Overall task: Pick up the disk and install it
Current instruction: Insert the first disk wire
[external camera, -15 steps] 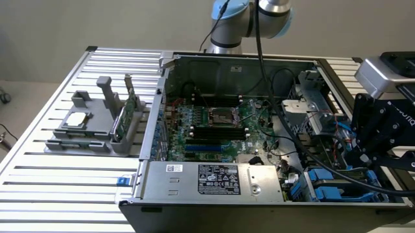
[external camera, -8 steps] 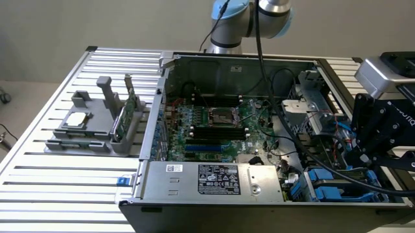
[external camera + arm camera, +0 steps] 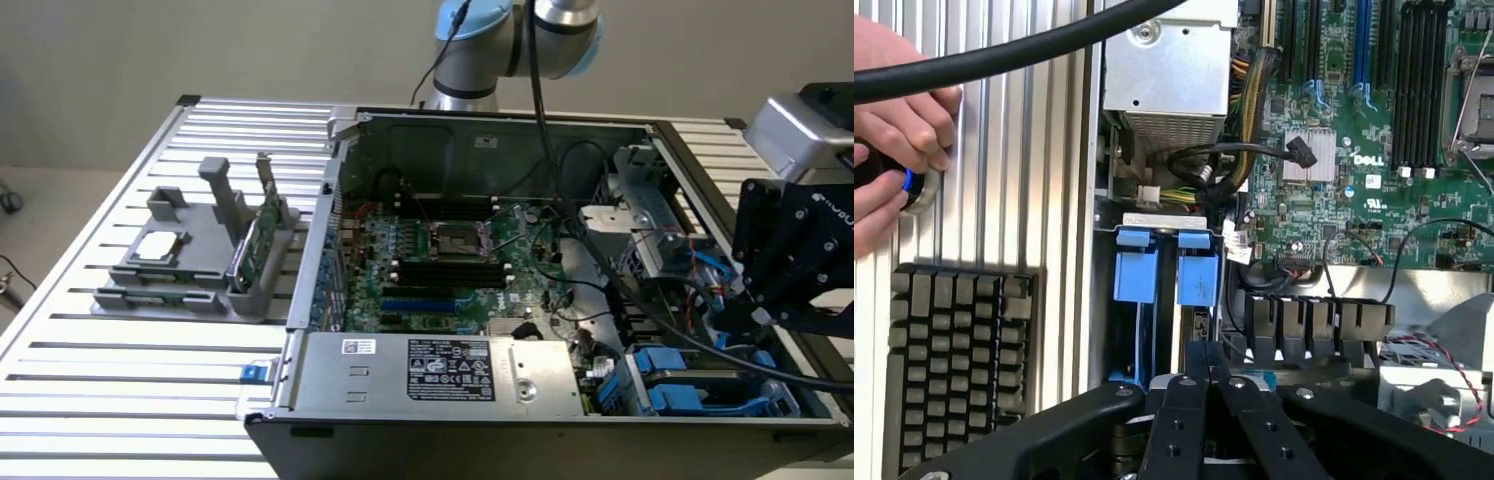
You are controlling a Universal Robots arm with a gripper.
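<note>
The claw (image 3: 1204,352) was pinched fully together, gripping nothing. Just beyond its tips, the disk (image 3: 1199,281) sat slotted in the drive bay (image 3: 1150,220), beside a second blue carrier (image 3: 1134,272); farther off lay the motherboard (image 3: 1374,120).

Lab (slatted aluminium table (image 3: 80,330), opened computer case (image 3: 534,450), robot arm (image 3: 467,50)).

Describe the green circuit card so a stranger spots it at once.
Find the open computer case on the slatted metal table. On the exterior view's left of it sits a grey holder, and the green circuit card stands on edge in the holder's side nearest the case. Unlike the square silver chip lying flat beside it, it is thin, green and upright.
</note>
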